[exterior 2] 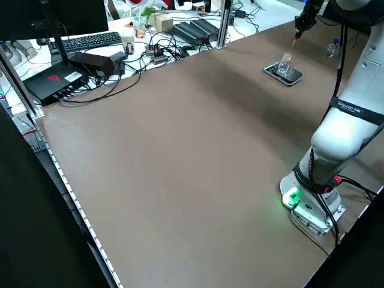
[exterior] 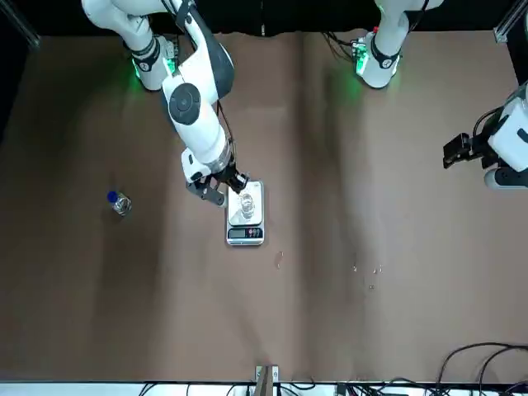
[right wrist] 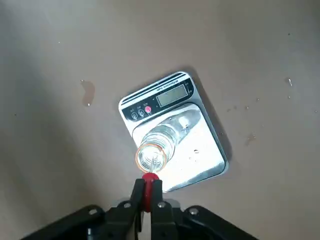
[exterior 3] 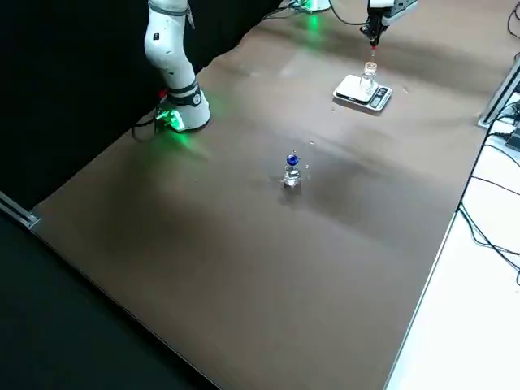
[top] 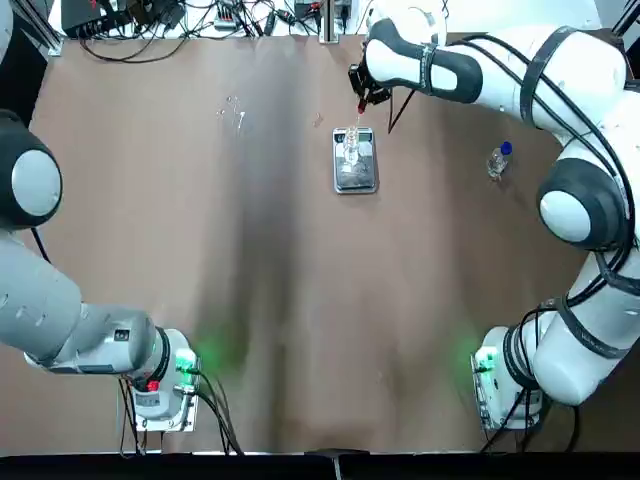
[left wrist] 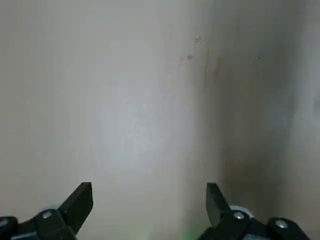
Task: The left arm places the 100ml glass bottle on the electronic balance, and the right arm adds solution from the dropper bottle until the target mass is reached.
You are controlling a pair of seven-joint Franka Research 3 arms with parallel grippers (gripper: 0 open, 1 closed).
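A broad brown desk stretches beneath two robot arms, with a dark monitor and a black keyboard on a white surface along its far side. The right arm reaches out across the desk to the scale, while the left arm extends over the robot's left side. The left hand, out over the left part of the desk and well apart from the scale, is released, its fingers spread wide with nothing between them. The right hand, directly above the scale, is clenched on the red bulb of a dropper, whose clear tip points down at the mouth of the glass bottle; whether the tip is inside cannot be told. The silver scale lies flat on the desk, its display at the end away from the robot; the reading is too small to tell. Upright on its metal pan stands the clear glass bottle. The blue-topped dropper bottle stands upright on the desk, apart from the scale toward the robot's right. Small droplets dot the desk near the scale.
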